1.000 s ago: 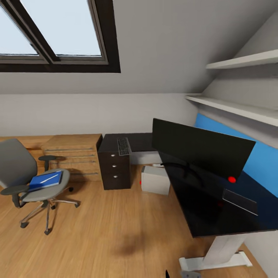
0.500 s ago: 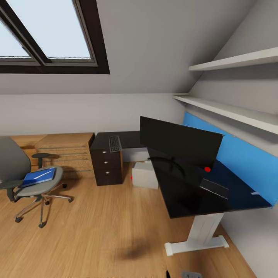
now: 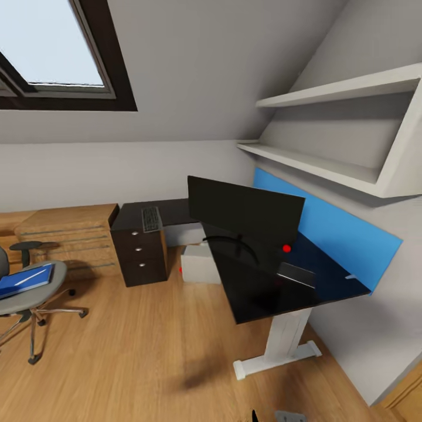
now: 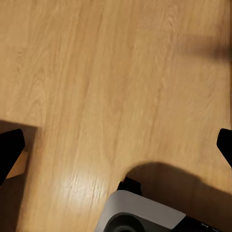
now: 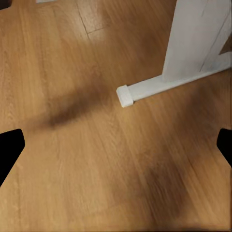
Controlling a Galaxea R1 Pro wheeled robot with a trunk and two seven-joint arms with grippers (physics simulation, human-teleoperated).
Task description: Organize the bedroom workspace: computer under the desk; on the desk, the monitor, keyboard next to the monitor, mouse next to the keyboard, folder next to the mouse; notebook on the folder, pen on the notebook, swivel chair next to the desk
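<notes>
The black-topped desk (image 3: 258, 293) with its blue back panel stands at the right on a white pedestal leg (image 3: 284, 340). On it the wide black monitor (image 3: 246, 208) stands upright. The light grey computer (image 3: 199, 264) sits on the floor at the desk's far end. The keyboard (image 3: 151, 218) lies on a dark three-drawer unit (image 3: 138, 255). At the left edge the swivel chair (image 3: 20, 296) carries a blue folder (image 3: 14, 284) with a thin white pen (image 3: 32, 276) on top. My left gripper (image 4: 116, 150) and right gripper (image 5: 116, 145) hang open over bare floor.
A small red object (image 3: 286, 248) and a dark flat slab (image 3: 296, 274) lie on the desk. A light-wood drawer chest (image 3: 70, 237) stands against the back wall. Two white shelves (image 3: 316, 164) hang above the desk. The desk's white foot (image 5: 164, 84) lies ahead of my right gripper.
The whole head view has swung to the right and drawn back, so the chair slid to the left edge and the desk shows in full. Nothing in the room has moved.
</notes>
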